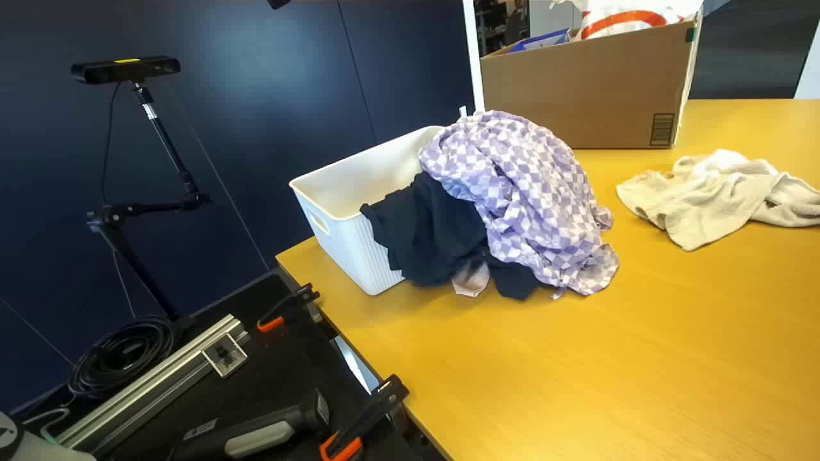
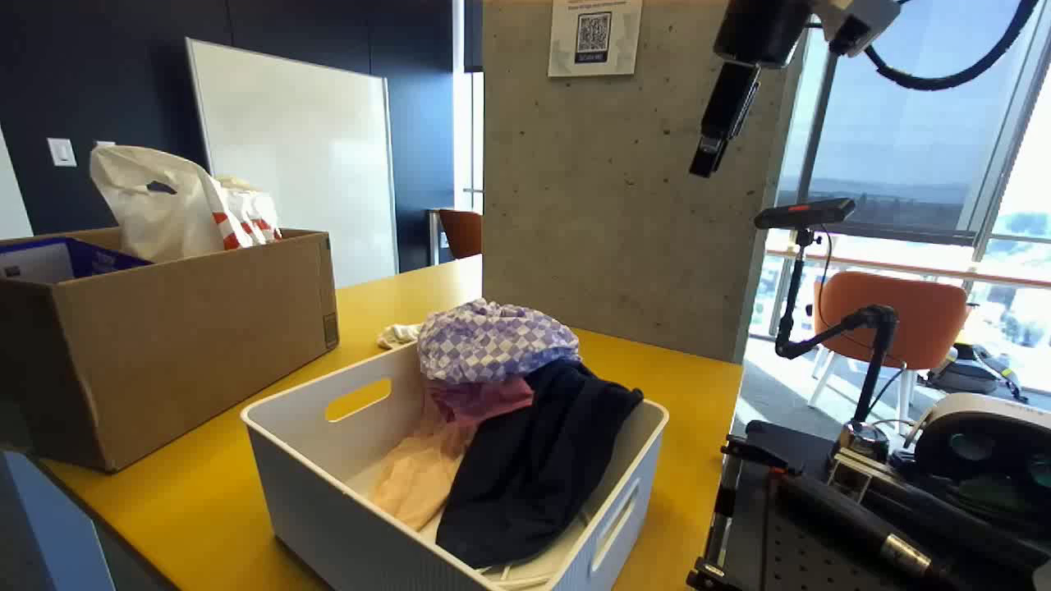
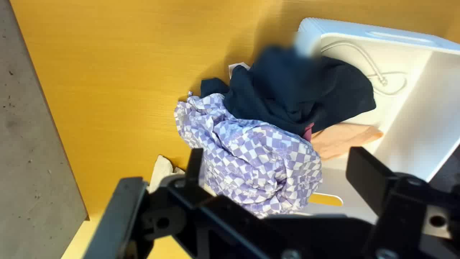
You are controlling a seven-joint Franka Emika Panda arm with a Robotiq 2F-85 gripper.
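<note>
I am noting the gripper (image 3: 276, 166) parted wide and unloaded across the wrist view's lower half, while the purple-checked cloth (image 3: 251, 147) is lying beside the navy garment (image 3: 302, 93) at frame centre, draping over one end of the white bin (image 3: 424, 115).

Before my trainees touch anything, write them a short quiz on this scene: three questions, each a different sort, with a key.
1. True or false: the purple checked cloth drapes over the edge of the white bin.
2. Which piece lies on the table, apart from the white bin?
a) dark cloth
b) cream cloth
c) peach cloth
3. Short answer: is the tool open or shut, and is anything in its grip?

Key
1. True
2. b
3. Open, with nothing in its grip
</note>
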